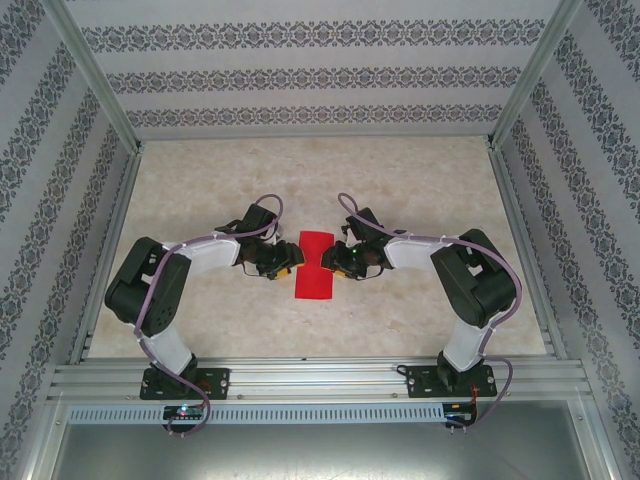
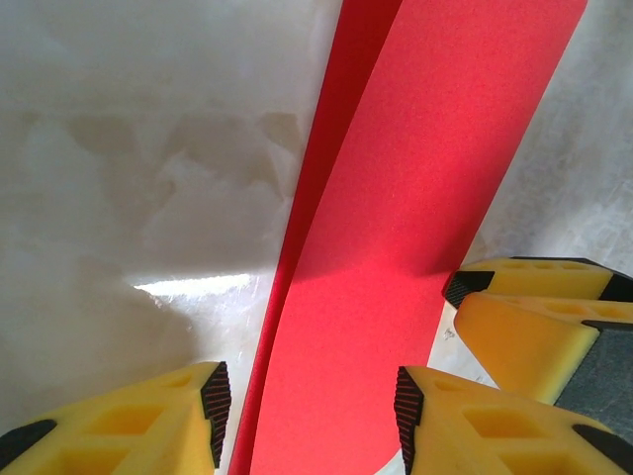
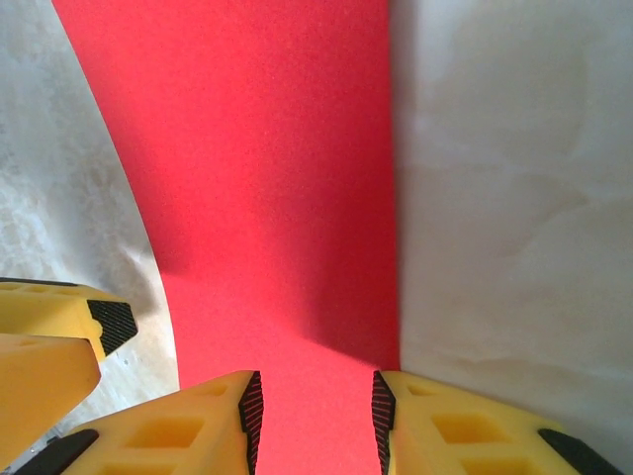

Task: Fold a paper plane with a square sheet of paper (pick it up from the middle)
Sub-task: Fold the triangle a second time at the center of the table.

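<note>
The red paper (image 1: 314, 268) lies flat on the table (image 1: 420, 190) in the centre of the top view, as an upright rectangle, not a square; in the left wrist view a second, darker layer shows along its left edge, so I judge that the first fold in half is made and no pointed nose is formed yet; the left gripper (image 1: 289, 265) comes to the middle of the paper from the left of the frame and the right gripper (image 1: 340, 266) from the right, the two almost facing each other across it; the jaws of the left gripper stand partly spread, with the paper running up between the yellow fingers (image 2: 148, 421) at the bottom of its own view; the jaws of the right gripper are also apart, a little narrower, and the paper passes under them and is wider than the gap; neither pair is pressed together on the paper, and whether the fingertips touch its surface I cannot tell; the step in hand seems to be the taking of the folded paper at its middle, before the corner folds; the next move calls for both grippers to close gently and together, because such thin paper buckles or slides easily, and the layers must stay aligned at the crease.
</note>
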